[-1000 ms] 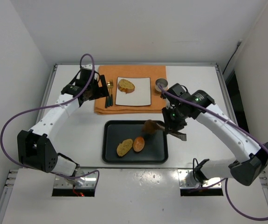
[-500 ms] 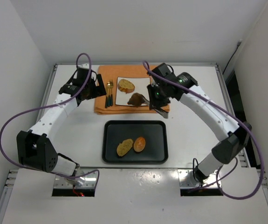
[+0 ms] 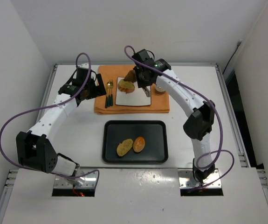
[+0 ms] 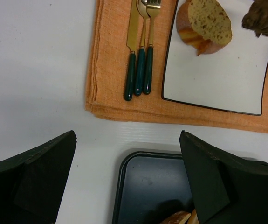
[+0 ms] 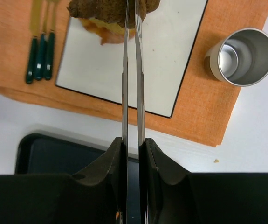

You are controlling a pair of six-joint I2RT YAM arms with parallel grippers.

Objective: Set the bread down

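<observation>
My right gripper (image 5: 133, 144) is shut on metal tongs (image 5: 133, 84). The tongs' tips pinch a dark piece of bread (image 5: 110, 9) over the far left part of the white square plate (image 5: 161, 60). In the top view this bread (image 3: 131, 76) hangs just above a lighter slice (image 3: 126, 86) lying on the plate (image 3: 138, 95). My left gripper (image 4: 127, 186) is open and empty, hovering near the orange napkin's (image 4: 110, 70) left side; its view shows the slice (image 4: 208, 21) and the held bread (image 4: 264, 18).
A black tray (image 3: 157, 149) in front of the napkin carries two more bread slices (image 3: 124, 147) (image 3: 139, 143). Green-handled gold cutlery (image 4: 140, 60) lies left of the plate. A steel cup (image 5: 241, 56) stands on the napkin to the right of the plate.
The right arm carried the tongs and dark bread from above the tray, over the napkin, to the plate's far left corner. The left arm hardly moved.
</observation>
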